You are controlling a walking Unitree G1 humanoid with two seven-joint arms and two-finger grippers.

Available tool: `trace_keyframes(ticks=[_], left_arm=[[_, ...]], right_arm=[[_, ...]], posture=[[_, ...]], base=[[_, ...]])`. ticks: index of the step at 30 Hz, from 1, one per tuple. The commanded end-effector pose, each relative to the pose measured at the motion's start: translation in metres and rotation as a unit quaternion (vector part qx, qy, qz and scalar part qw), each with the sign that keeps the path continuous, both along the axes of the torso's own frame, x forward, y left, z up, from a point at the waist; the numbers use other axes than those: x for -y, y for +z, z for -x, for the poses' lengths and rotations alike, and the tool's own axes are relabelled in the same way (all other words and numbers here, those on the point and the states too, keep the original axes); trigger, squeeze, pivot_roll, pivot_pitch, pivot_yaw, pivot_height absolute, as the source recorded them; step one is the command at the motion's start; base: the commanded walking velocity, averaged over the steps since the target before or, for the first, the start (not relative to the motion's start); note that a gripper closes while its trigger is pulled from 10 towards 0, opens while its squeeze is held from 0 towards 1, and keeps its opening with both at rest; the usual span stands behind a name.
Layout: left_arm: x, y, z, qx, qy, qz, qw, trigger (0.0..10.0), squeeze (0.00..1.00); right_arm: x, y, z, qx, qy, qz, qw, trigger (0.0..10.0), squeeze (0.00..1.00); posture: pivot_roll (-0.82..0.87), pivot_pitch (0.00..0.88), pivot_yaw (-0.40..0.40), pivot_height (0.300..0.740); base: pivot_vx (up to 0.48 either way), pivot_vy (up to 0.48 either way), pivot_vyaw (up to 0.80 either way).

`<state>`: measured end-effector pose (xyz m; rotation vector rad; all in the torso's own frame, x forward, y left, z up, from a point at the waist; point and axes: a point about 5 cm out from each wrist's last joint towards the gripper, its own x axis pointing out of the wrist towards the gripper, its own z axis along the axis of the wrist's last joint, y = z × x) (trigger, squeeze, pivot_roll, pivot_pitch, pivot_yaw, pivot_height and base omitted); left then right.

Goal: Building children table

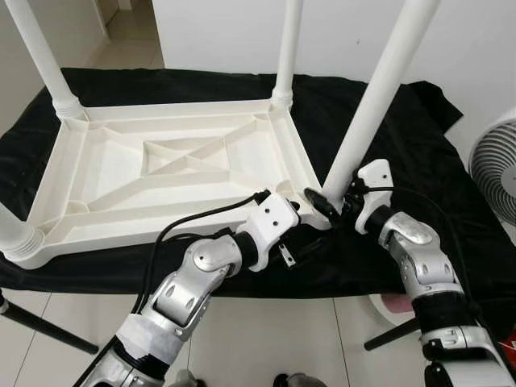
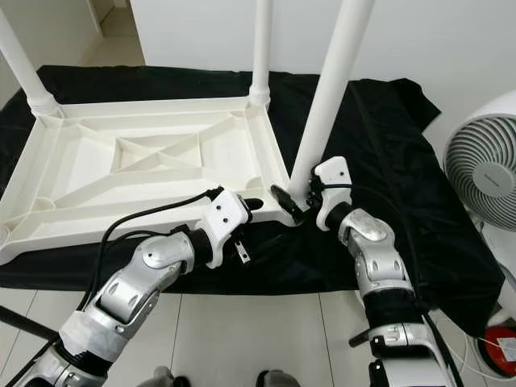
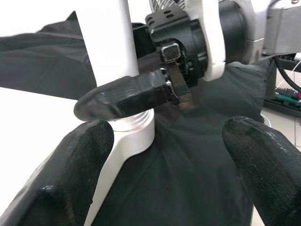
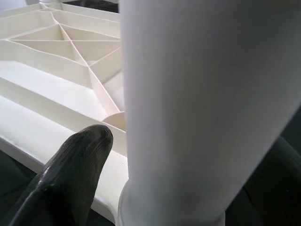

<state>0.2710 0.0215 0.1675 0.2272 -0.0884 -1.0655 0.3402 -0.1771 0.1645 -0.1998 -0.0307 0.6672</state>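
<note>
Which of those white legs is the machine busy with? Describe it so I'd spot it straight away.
Find the white table lying upside down on the black cloth. At its corner nearest the fan stands the leg. Unlike the other legs, it leans sideways, with the right end effector gripping its base.

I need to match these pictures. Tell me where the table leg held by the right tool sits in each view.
Left eye: table leg rises tilted from right of centre.
Right eye: leg centre-right.
Left wrist: white post upper left, behind a black finger.
Right wrist: broad white column close on the right.
Shared landmark: upturned tabletop corner socket.
</note>
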Motion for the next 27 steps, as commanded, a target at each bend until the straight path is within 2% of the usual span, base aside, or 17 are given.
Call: trace_keyframes(ticks=[1,6,7,8,9,14,24,25,27], left_arm=[[-0.001,-0.005,0.001,-0.015,-0.003,-0.013,1.000,10.0,0.00],[-0.001,-0.009,0.002,-0.025,-0.001,-0.018,1.000,10.0,0.00],[-0.002,-0.011,0.003,-0.030,0.000,-0.020,0.999,10.0,0.00],[-0.002,-0.011,0.003,-0.030,0.000,-0.020,0.999,10.0,0.00],[-0.002,-0.013,0.003,-0.032,0.001,-0.022,0.999,10.0,0.00],[-0.002,-0.015,0.004,-0.030,0.009,-0.026,0.999,10.0,0.00],[-0.005,-0.015,0.001,-0.031,0.029,-0.018,0.999,10.0,0.00],[-0.006,-0.016,0.002,-0.029,0.031,-0.021,0.999,10.0,0.00],[-0.007,-0.017,0.002,-0.028,0.034,-0.024,0.999,10.0,0.00]], right_arm=[[-0.002,-0.003,-0.002,-0.006,0.024,0.009,1.000,10.0,0.00],[-0.004,-0.003,-0.007,-0.007,0.034,0.014,0.999,10.0,0.00],[-0.004,-0.005,-0.009,-0.007,0.038,0.016,0.999,7.5,0.00],[-0.004,-0.005,-0.009,-0.007,0.038,0.016,0.999,7.5,0.00],[-0.004,-0.007,-0.010,-0.011,0.043,0.019,0.999,0.0,0.00],[-0.004,-0.020,-0.008,-0.033,0.060,0.018,0.997,0.0,0.00],[-0.004,-0.031,-0.005,-0.041,0.054,0.004,0.998,0.0,0.00],[-0.005,-0.032,-0.004,-0.041,0.045,-0.002,0.998,10.0,0.00],[-0.007,-0.035,-0.003,-0.041,0.024,-0.006,0.999,10.0,0.00]], posture=[[-0.14,0.061,0.014,0.740],[-0.13,0.058,0.019,0.740],[-0.13,0.053,0.018,0.740],[-0.13,0.053,0.018,0.740],[-0.13,0.053,0.018,0.740],[-0.12,0.047,0.005,0.740],[-0.12,0.033,0.002,0.740],[-0.12,0.031,0.003,0.740],[-0.12,0.026,-0.002,0.740]], base=[[0.000,0.000,0.00],[0.000,0.000,0.00],[0.000,0.000,0.00],[0.000,0.000,0.00],[0.000,0.000,0.00],[0.000,0.000,0.00],[0.000,0.000,0.00],[0.000,0.000,0.00],[0.000,0.000,0.00]])
